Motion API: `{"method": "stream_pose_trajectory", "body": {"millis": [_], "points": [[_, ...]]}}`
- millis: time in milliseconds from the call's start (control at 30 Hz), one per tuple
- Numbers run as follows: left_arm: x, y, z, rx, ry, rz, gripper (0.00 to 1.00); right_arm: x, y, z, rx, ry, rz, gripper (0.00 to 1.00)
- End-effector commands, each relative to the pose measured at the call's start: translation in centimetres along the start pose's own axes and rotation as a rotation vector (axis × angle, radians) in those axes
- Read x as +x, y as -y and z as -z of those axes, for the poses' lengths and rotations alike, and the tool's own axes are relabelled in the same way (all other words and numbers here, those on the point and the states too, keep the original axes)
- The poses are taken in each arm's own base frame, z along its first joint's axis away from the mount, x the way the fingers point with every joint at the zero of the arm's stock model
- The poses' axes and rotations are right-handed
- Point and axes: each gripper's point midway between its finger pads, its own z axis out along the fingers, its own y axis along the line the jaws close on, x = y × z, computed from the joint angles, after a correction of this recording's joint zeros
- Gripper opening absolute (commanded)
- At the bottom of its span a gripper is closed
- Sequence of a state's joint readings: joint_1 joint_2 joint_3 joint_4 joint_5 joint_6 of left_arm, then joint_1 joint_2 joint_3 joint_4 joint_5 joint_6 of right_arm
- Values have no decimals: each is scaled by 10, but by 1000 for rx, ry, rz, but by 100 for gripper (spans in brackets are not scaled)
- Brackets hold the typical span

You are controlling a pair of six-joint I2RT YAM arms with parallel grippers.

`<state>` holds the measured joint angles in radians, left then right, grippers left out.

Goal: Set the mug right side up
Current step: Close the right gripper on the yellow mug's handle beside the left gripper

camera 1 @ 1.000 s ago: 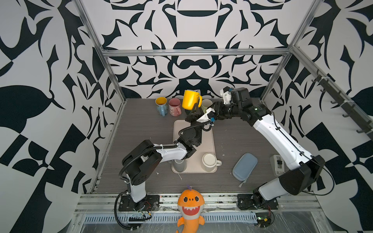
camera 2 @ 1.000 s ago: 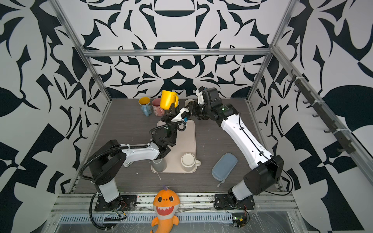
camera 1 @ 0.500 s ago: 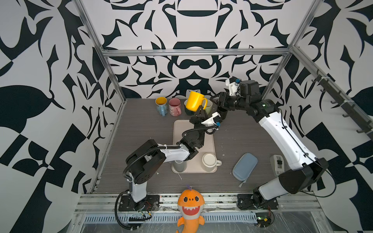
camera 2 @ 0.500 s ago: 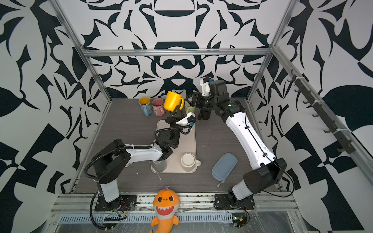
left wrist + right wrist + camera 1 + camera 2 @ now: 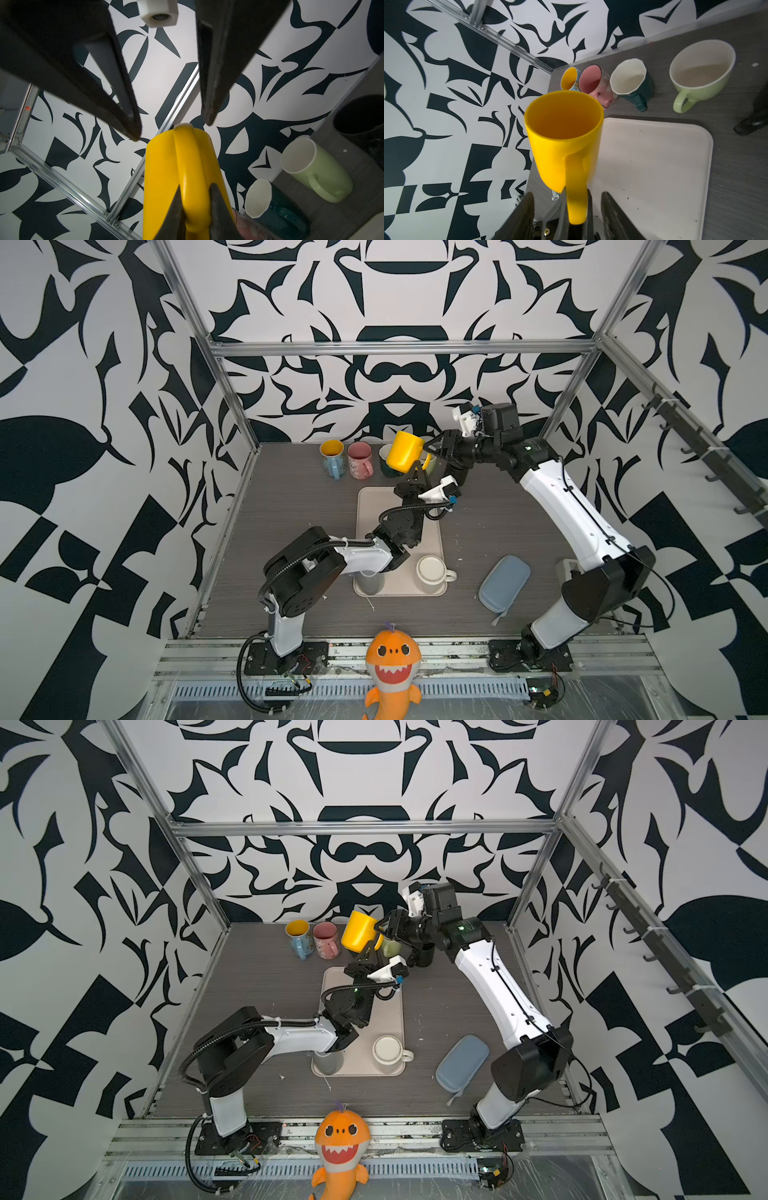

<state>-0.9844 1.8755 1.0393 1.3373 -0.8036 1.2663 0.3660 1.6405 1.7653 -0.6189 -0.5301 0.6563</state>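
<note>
A: The left end effector (image 5: 195, 199) is clamping the yellow mug (image 5: 404, 450) by its handle (image 5: 576, 187), holding it in the air above the far end of the tray (image 5: 399, 585), just in front of the row of mugs along the back wall.

B: And the right end effector (image 5: 446, 443) is hanging close beside it with its fingers (image 5: 116, 87) spread apart, gripping nothing.

A: That narrow pinch is the worry. The mug's weight is sitting off to one side of the handle, so it could be swivelling in the grip or sliding out.

B: If it drops, it is falling onto the green mug (image 5: 702, 72) or the dark teal mug (image 5: 629, 83) right below.

A: The two end effectors are also crowding each other; a careless twist could be knocking them together.

B: From the top views, the mug appears tilted, though exactly how far is hard to judge.

A: Setting it down crooked on the worktop (image 5: 299, 506) risks tipping it over.
</note>
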Motion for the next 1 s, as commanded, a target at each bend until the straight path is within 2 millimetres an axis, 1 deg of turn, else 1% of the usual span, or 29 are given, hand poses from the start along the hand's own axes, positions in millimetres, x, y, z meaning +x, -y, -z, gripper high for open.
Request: {"method": "stream_pose_trajectory", "body": {"millis": [0,133,333,433,567,600,633,733,767,967], "points": [[-21,-34,-4,-104,52,72,0,-11,-15,13,-24,37,13,54],[-25,-34,-3,-102,59,75,0,-12,-12,6,-22,25,0,51],[-30,-32,0,-95,73,66,0,-10,-6,-2,-13,9,-18,39],[-31,-31,0,-94,77,64,0,-8,-3,-5,-7,-5,-32,36],[-32,-29,-1,-92,81,56,0,-3,3,-9,6,-30,-49,36],[-32,-29,-1,-93,82,56,0,-2,4,-9,10,-33,-49,33],[-33,-29,-1,-91,83,53,0,-1,5,-10,13,-37,-52,28],[-33,-30,-1,-94,82,55,0,2,10,-12,23,-52,-62,3],[-33,-30,-1,-94,83,53,0,3,10,-12,25,-53,-62,0],[-32,-29,-3,-102,65,39,0,5,12,-9,35,-49,-52,0]]}}
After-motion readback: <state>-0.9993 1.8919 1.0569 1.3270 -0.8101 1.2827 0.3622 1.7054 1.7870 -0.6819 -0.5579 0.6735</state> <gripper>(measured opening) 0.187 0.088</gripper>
